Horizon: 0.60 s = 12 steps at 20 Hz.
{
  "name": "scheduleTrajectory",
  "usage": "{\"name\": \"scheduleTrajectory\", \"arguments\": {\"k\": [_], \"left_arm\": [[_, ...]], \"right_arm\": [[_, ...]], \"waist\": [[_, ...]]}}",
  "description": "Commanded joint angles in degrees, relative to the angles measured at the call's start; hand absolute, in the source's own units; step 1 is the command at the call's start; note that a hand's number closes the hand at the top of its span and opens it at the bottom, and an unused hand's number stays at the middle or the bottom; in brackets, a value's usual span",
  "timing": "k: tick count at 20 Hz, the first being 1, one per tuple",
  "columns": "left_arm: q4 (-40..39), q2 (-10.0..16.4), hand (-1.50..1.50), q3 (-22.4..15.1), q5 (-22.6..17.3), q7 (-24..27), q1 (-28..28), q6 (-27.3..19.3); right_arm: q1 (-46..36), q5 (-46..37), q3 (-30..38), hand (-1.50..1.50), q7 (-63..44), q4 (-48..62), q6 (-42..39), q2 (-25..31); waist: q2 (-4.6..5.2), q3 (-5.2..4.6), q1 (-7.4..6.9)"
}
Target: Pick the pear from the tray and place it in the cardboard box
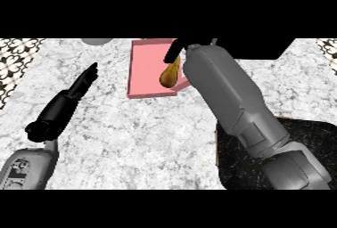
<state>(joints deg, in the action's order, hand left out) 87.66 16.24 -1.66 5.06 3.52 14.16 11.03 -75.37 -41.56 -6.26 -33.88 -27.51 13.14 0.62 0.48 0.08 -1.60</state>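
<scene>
Right hand [174, 50] is working at the upper middle of the frame, its black fingers curling down onto the top of the pear [169, 75] and grasping it. Most of the hand is hiding behind its grey forearm. The brownish pear is hanging over the right part of the pink box [146, 71], well apart from the black tray [289, 147] lying at the lower right. Left hand [82, 82] is resting at the left, fingers straight and released, above the marble counter [145, 142].
</scene>
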Motion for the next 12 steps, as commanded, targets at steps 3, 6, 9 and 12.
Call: {"name": "scheduleTrajectory", "arguments": {"k": [3,6,9,12], "left_arm": [[0.9,0.5,0.0,0.3,0.5,-0.1,-1.0,-0.3],[0.2,0.5,0.0,1.0,-0.1,-0.7,1.2,0.0],[0.2,-1.7,0.0,-1.0,1.5,-0.2,-0.3,-1.4],[-0.6,-0.9,0.0,0.2,1.8,1.4,-0.7,-1.2]], "right_arm": [[3.0,9.1,11.1,-1.5,8.0,-11.3,20.2,-0.6],[7.5,14.9,13.8,-1.5,12.6,-14.8,25.5,-0.6],[12.2,17.9,17.2,-1.5,20.5,-15.0,28.0,-0.6],[15.4,19.9,18.7,-1.5,24.9,-18.0,26.3,2.1]], "waist": [[-0.26,0.21,0.49],[-0.16,0.08,0.52],[0.05,0.0,0.62],[-0.22,-0.04,1.2]]}}
